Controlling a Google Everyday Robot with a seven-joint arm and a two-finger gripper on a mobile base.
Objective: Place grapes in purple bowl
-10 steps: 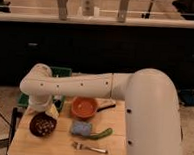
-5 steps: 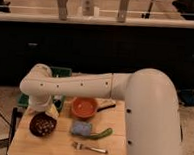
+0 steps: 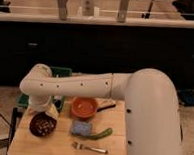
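Grapes (image 3: 46, 123) show as pale specks inside the purple bowl (image 3: 35, 129), at the left end of the counter (image 3: 60, 148). Right over the bowl's back rim hangs the gripper (image 3: 50, 111); spread or closed, can't tell. To the right: orange bowl (image 3: 84, 107), blue sponge (image 3: 80, 128), fork (image 3: 90, 148).

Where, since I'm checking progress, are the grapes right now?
In the camera view the grapes lie inside the purple bowl on the table, at picture left beside the blue sponge; the gripper sits just above the bowl's far rim.
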